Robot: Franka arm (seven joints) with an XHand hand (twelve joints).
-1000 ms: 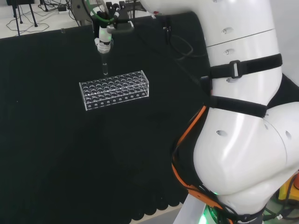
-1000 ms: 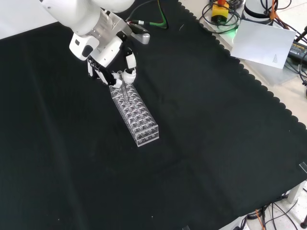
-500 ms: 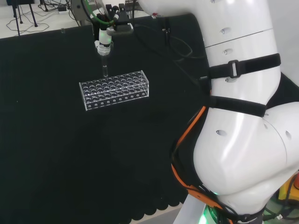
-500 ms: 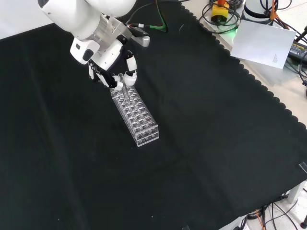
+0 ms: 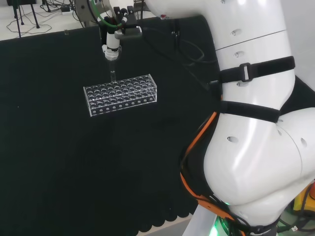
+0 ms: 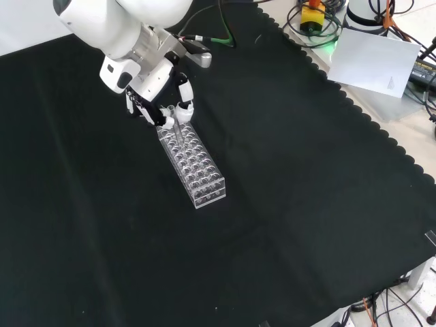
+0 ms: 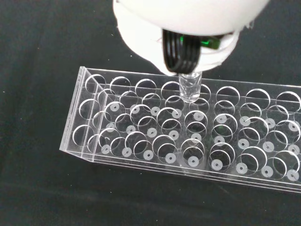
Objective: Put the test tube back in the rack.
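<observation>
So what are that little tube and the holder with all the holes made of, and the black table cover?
The test tube looks like clear glass or plastic; the rack shows through it. The test tube rack seems to be clear, glossy plastic sheet, judging by its flat plates and bright edges. The cloth is matt black fabric with a scalloped edge. The robot hand holding the tube looks like hard black and white plastic.

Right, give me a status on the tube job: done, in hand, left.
Done: the hand has the test tube pinched upright and brought over the clear rack.
In hand: the tube's lower end hangs just above the rack's holes, near its far edge in the head view; it does not look seated.
Left: lower it into a hole, let go, lift the hand away.
</observation>
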